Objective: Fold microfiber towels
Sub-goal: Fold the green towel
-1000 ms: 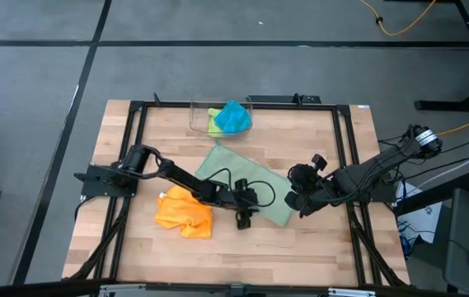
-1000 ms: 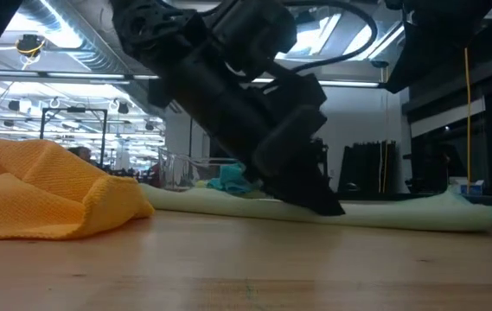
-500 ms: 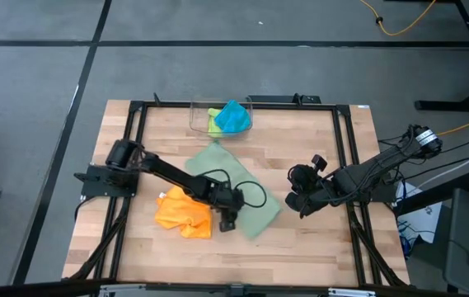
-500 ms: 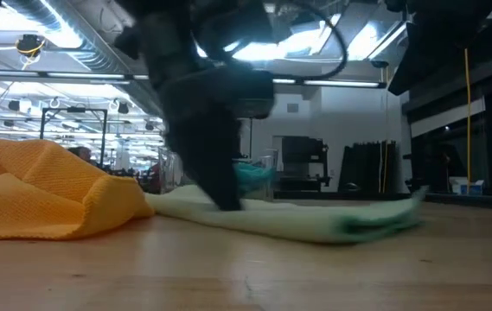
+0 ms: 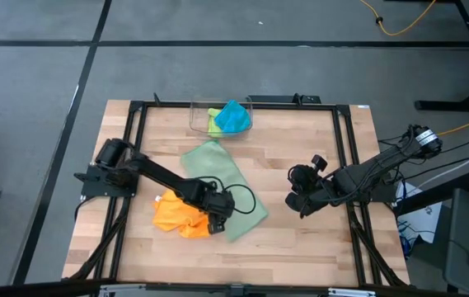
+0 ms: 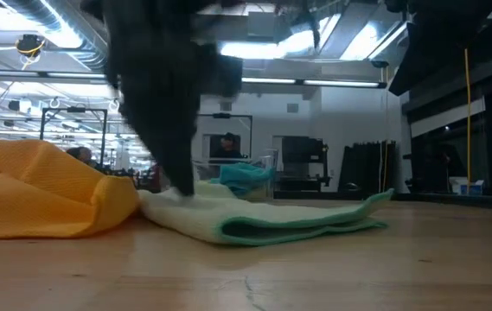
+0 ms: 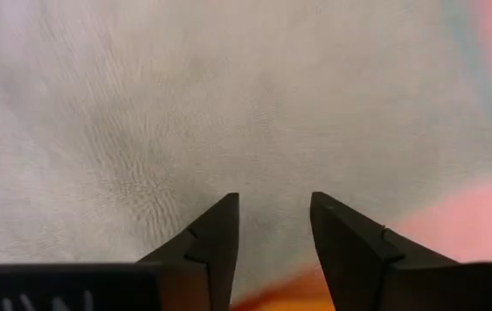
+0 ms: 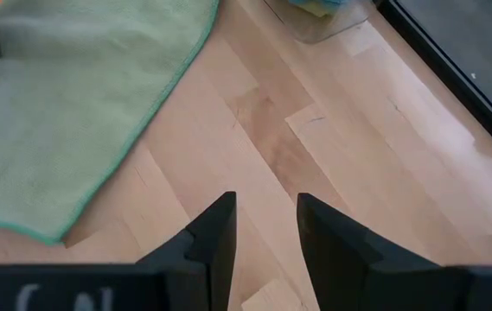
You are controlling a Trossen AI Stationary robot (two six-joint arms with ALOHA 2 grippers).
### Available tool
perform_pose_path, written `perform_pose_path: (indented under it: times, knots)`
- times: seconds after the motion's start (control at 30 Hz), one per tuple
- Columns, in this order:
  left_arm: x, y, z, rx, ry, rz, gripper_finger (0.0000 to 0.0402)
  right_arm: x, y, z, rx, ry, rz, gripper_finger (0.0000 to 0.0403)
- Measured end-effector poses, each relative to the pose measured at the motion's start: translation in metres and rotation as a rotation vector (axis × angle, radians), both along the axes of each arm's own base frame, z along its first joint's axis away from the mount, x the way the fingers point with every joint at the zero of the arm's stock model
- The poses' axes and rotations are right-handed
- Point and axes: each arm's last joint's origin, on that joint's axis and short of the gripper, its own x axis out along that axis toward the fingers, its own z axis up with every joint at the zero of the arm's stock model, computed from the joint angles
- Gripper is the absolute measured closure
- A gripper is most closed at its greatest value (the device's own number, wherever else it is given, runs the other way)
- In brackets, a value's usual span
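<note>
Mid-table, sage towel (image 5: 224, 183) long axis diagonal, far-left to near-right.

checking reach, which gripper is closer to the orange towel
Left. The left gripper is right beside the orange towel, over the sage towel; the right gripper waits well apart.

A pale green towel (image 6: 271, 223) lies on the wooden table (image 6: 332, 276), its edge at 3 o'clock open in two loose layers. At 9 o'clock an orange towel (image 6: 42, 192) sits heaped, touching it. A dark, blurred arm (image 6: 155, 95) comes down from 12 o'clock onto the green towel's end at 9 o'clock. Behind, a teal towel (image 6: 244, 179) shows.
</note>
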Motion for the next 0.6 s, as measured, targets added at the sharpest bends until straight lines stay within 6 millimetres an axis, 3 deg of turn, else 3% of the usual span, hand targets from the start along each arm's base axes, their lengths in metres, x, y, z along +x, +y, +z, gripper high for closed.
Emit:
perform_pose_path:
  times: [0.1,0.33,0.6]
  knots:
    - [-0.005,-0.003,0.025,-0.015,-0.067,-0.014,0.0263,0.0,0.0,0.0,-0.012,0.012,0.019,0.0276]
    - [-0.025,-0.012,0.062,-0.026,-0.139,-0.073,0.0263,0.001,0.001,0.0,-0.058,0.07,0.129,0.0276]
    - [-0.043,-0.036,0.071,0.028,-0.133,-0.261,0.0263,0.012,0.013,0.002,0.064,0.101,0.43,0.0276]
